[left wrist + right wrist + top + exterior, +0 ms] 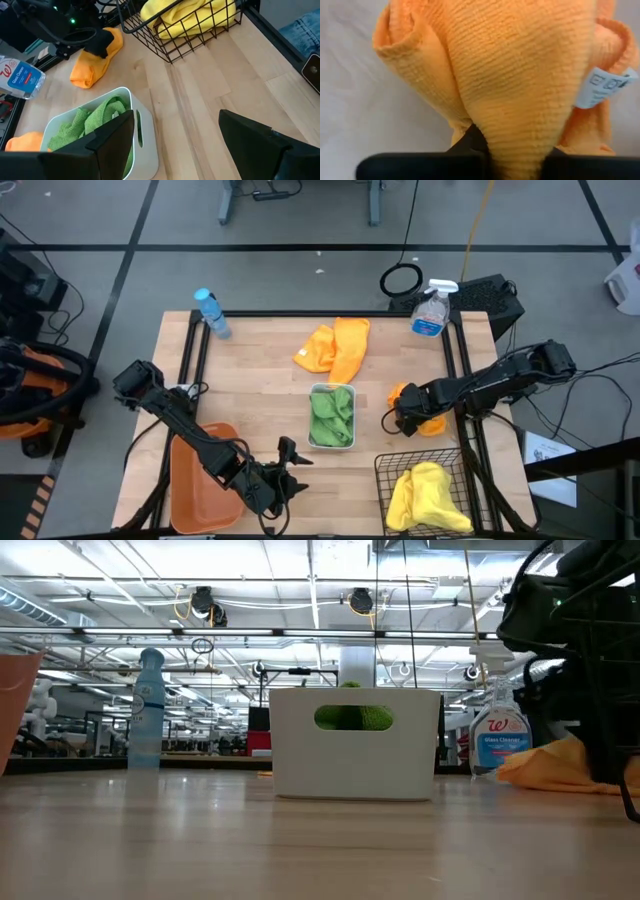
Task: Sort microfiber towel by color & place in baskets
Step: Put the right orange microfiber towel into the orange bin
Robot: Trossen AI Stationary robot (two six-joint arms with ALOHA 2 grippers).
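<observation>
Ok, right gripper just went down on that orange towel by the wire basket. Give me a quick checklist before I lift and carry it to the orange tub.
1. Grip: right gripper shut on the orange towel, cloth bunched between the fingers in the right wrist view: ok.
2. Whole towel gathered: part of it trails on the table toward the wire basket; whether it will snag: cannot tell.
3. Orange tub has room: bare floor visible: ok.
4. Path to the tub: the white bin with green towels and the left gripper, open, lie between: not ok, lift high or move the left arm.
5. Second orange towel lies apart from this one: ok.
</observation>
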